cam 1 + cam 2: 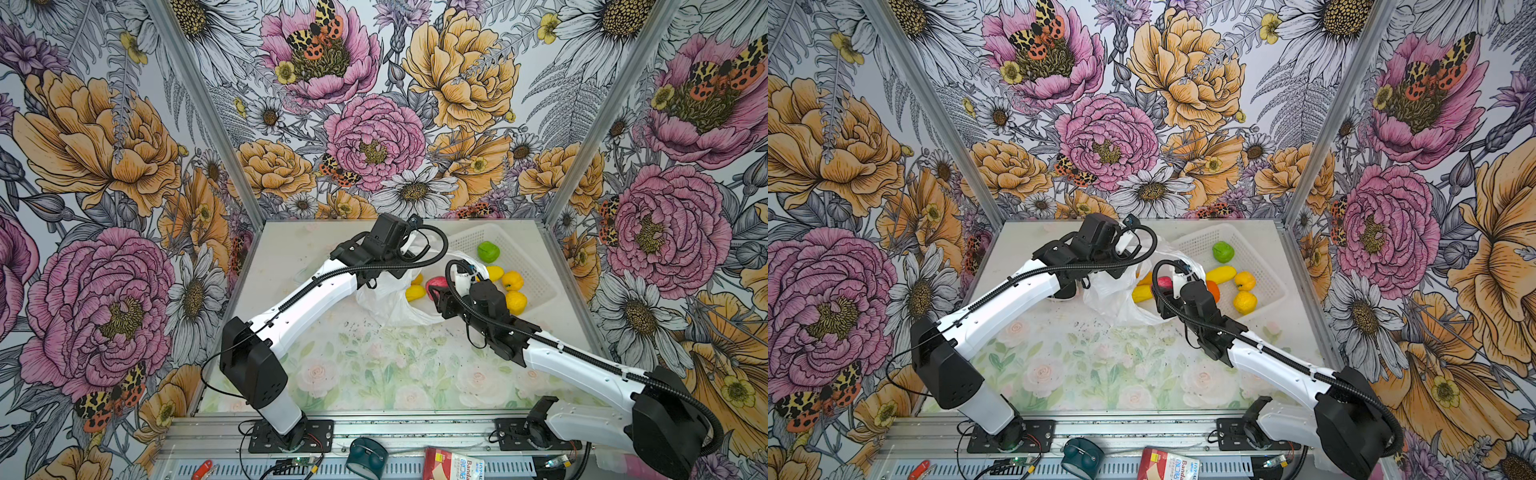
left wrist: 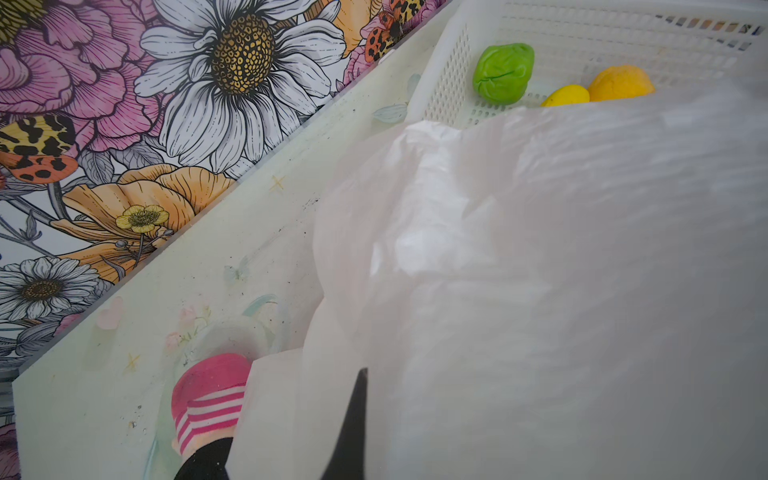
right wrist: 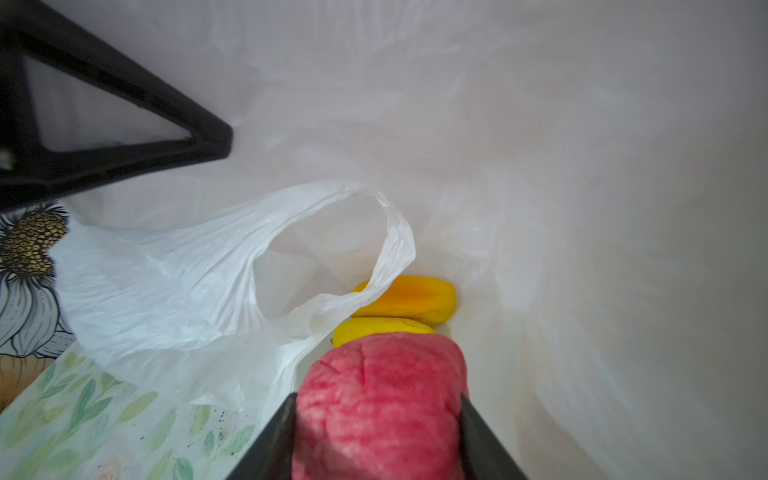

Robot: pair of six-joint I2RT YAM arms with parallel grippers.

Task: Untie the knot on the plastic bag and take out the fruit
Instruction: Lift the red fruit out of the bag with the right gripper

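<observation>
The left pincer (image 2: 360,399) is closed on a fold of the plastic bag (image 1: 386,299). The white film drapes over its black finger and fills most of the left wrist view. Just beside this pincer, a pink-and-white striped object (image 2: 210,399) with a black end lies on the bench (image 1: 374,374).

The bag sits between the two pincers, its mouth standing open toward the right one. A loop handle (image 3: 332,245) hangs slack as an open loop just ahead of the right pincer's tips.

The right pincer (image 3: 377,401) reaches into that mouth and grips the pink-red fruit (image 3: 382,374), one black finger pressed to each side of it. Straight ahead of it, deeper in the bag, lie two more: a pale yellow fruit (image 3: 382,328) right against the pink-red one, and a yellow-orange fruit (image 3: 411,301) behind that, partly under the handle.

Beyond the right pincer, on the side away from the left one, the white perforated basket (image 1: 536,270) stands on the bench with the bag's film lapping its near corner. It holds the green fruit (image 1: 488,251), the farthest from this pincer, a long yellow fruit (image 1: 495,272), two round yellow fruits (image 1: 513,280) (image 1: 516,301), and an orange fruit (image 1: 1212,291) that is mostly hidden behind the right arm's wrist.
</observation>
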